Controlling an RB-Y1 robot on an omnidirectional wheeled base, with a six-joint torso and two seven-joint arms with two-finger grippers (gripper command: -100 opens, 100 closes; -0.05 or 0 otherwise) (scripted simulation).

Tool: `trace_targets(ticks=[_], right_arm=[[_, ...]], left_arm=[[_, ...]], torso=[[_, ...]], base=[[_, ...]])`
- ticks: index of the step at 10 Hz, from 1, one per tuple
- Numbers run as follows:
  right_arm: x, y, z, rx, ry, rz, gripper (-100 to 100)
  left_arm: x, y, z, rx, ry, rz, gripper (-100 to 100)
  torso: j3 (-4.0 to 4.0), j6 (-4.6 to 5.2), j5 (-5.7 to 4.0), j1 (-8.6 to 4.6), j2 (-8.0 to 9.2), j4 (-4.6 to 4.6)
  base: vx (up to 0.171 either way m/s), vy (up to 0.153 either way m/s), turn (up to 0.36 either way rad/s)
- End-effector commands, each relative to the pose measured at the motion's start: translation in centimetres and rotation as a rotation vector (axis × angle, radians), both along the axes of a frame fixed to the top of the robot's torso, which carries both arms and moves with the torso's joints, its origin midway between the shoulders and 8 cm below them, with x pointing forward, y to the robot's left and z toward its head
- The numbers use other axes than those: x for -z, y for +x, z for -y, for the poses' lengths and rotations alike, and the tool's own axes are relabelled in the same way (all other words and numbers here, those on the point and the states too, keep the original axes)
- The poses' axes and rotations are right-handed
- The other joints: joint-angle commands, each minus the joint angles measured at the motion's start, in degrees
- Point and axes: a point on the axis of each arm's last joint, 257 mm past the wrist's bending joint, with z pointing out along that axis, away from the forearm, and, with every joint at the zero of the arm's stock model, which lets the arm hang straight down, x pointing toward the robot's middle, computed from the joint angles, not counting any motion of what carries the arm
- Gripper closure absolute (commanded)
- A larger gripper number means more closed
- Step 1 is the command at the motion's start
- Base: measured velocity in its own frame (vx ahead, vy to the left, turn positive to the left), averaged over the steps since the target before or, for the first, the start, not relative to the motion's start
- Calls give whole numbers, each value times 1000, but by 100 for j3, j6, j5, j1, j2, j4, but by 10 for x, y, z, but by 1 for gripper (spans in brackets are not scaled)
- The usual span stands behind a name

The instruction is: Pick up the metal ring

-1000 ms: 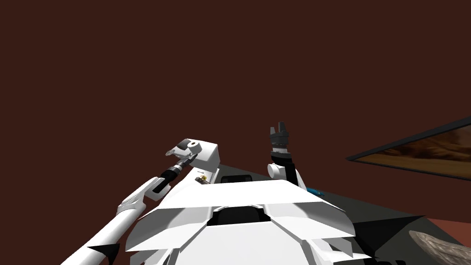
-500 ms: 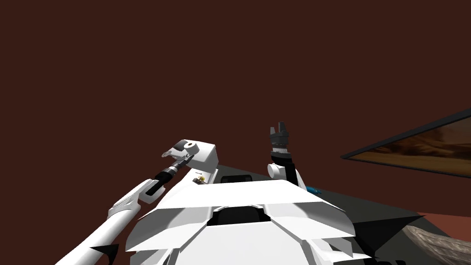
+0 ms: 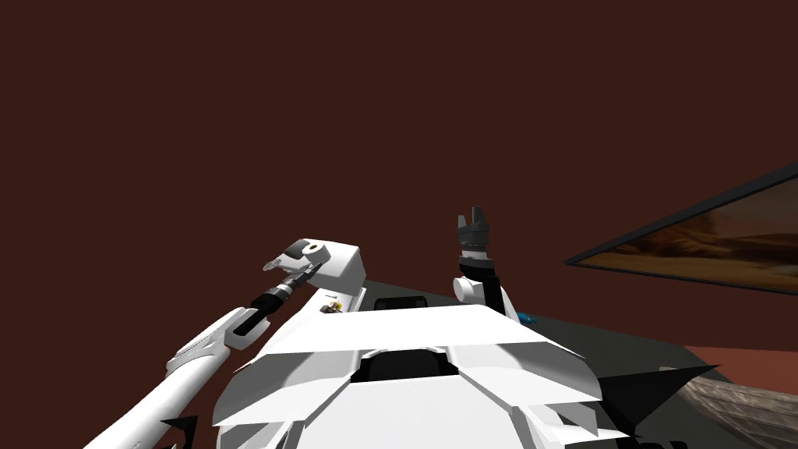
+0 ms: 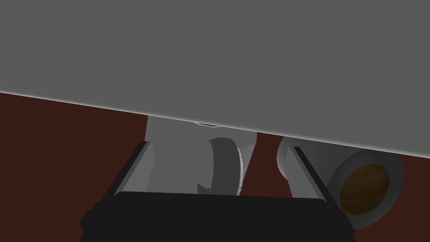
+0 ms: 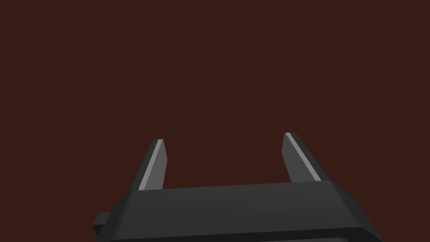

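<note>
My left gripper is open against a white box with a round hole on top. Between its fingers sits a grey curved band with a toothed edge, clear of the far finger. A thin orange-brown sliver peeks out at the edge of a flat grey surface above. Under the box a small gold-coloured piece lies on a white ledge; I cannot tell whether it is the ring. Higher up, my right gripper stands open and empty before the brown wall.
A grey cylinder with a yellow-brown end lies just outside my left gripper's far finger. A dark tabletop runs to the right with a small blue thing on it. A framed picture hangs on the right.
The whole head view has slid left, so I have turned to the right. My left arm has drifted left and slightly down against my chest. The right arm has held still.
</note>
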Motion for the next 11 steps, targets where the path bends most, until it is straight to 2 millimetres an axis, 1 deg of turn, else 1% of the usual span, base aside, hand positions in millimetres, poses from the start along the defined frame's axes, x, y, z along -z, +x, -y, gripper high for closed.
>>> trace_targets(ticks=[1,2,3,4,5,6,7,8,11], right_arm=[[0,0,0,0,0,0,0],[0,0,0,0,0,0,0],[0,0,0,0,0,0,0],[0,0,0,0,0,0,0],[0,0,0,0,0,0,0],[0,0,0,0,0,0,0],[0,0,0,0,0,0,0],[0,0,0,0,0,0,0],[0,0,0,0,0,0,0]], left_arm=[[3,-9,-12,-13,-7,-10,-100],[-6,-8,-23,-15,-10,11,-100],[0,-15,-28,-25,-14,-3,-100],[2,-17,-31,-32,-14,-9,-100],[-8,-17,-41,-33,-19,14,-100],[0,-25,-47,-48,-23,-3,-100],[-2,-21,-42,-41,-19,2,-100],[-2,-21,-43,-41,-21,2,100],[-4,-20,-41,-35,-20,5,100]], torso=[[0,0,0,0,0,0],[-1,-4,0,5,-1,-1],[1,-2,0,-1,2,0],[0,-3,0,2,1,0],[0,-3,2,16,1,0],[1,0,2,12,1,0],[0,-4,2,11,0,0],[1,-3,4,20,2,0],[-5,-11,11,40,-3,-5]], base=[[13,-65,-34],[3,-84,-65],[9,-73,-41],[8,-30,0],[4,-51,-101],[13,-53,-45],[8,-20,6],[1,-6,-5],[0,0,0]])
